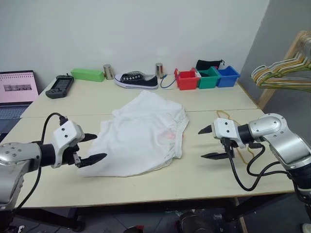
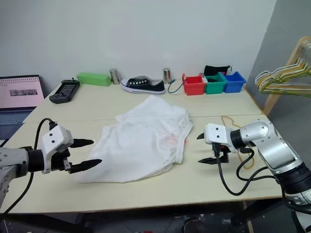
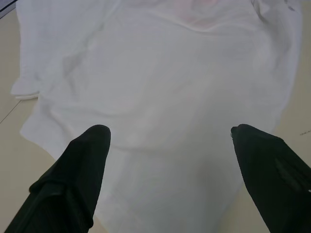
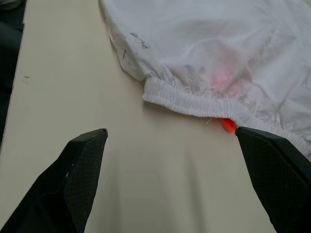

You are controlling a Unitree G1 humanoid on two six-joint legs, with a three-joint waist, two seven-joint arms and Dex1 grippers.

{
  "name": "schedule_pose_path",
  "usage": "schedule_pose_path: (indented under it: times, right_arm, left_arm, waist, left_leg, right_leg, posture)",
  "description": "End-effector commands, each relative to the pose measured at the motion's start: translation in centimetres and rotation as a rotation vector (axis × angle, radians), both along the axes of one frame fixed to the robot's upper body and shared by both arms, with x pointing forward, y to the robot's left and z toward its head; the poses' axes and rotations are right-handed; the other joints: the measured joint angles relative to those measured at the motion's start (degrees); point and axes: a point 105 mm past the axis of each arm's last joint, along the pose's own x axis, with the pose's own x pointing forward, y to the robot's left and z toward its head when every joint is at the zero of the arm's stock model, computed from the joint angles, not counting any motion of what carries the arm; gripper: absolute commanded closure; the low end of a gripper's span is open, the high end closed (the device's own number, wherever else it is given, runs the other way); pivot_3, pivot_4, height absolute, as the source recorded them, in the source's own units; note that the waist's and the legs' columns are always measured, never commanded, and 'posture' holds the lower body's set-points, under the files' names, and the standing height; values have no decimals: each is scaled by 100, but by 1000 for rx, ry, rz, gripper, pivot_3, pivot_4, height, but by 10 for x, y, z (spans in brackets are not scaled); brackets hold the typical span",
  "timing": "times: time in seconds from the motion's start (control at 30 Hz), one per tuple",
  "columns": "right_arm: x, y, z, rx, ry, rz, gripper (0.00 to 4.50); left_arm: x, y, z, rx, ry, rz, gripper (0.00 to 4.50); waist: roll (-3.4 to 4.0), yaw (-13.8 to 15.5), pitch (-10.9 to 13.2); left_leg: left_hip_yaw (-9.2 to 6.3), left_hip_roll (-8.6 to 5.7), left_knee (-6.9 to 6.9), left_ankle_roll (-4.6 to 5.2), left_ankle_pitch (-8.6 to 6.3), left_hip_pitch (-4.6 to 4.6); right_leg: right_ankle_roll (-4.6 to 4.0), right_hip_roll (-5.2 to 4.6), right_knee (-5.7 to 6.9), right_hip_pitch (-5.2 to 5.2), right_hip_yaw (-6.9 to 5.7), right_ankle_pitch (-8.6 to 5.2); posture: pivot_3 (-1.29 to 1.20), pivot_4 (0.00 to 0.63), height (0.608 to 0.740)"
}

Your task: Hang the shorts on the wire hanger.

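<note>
The shorts point(image 1: 143, 133) are spread flat in the middle of the counter point(image 1: 204, 179). The left end effector point(image 1: 92, 148) is held released at their left edge, and the right end effector point(image 1: 208, 143) released just right of the waistband, touching nothing. The wire hanger point(image 1: 228, 116) lies behind the right arm.

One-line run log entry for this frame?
shorts: flat on table | left claw: open, at shorts' edge | right claw: open, beside waistband | nothing held

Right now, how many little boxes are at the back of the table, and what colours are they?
Red bin: 1
Teal-green bin: 1
Blue bin: 1
Long light-green box: 1
Total: 4
</note>
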Motion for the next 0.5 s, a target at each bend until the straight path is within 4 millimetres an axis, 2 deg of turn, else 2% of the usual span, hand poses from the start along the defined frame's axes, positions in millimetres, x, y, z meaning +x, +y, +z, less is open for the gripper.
schedule_pose_path:
  times: [0.03,0.27,0.5]
  right_arm:
    - [2,2,6,-8,-39,35,40]
    - [1,7,1,-16,-42,76,40]
    - [5,21,6,16,-62,96,40]
  left_arm:
    - [-3,3,11,8,-33,-9,273]
    - [-11,8,7,17,-17,9,273]
    - [-22,19,6,28,-1,49,273]
  waist:
    - [0,1,0]
    - [2,32,1]
    - [4,134,3]
  left_leg:
    - [0,0,0,0,0,1]
    - [1,0,0,0,0,4]
    - [2,2,-3,0,0,4]
  right_leg:
    - [0,0,0,1,0,0]
    - [0,-2,1,4,-1,0]
    - [-3,-1,2,2,-1,-1]
  posture:
    - [-109,11,740]
    - [-90,13,740]
    - [-71,11,740]
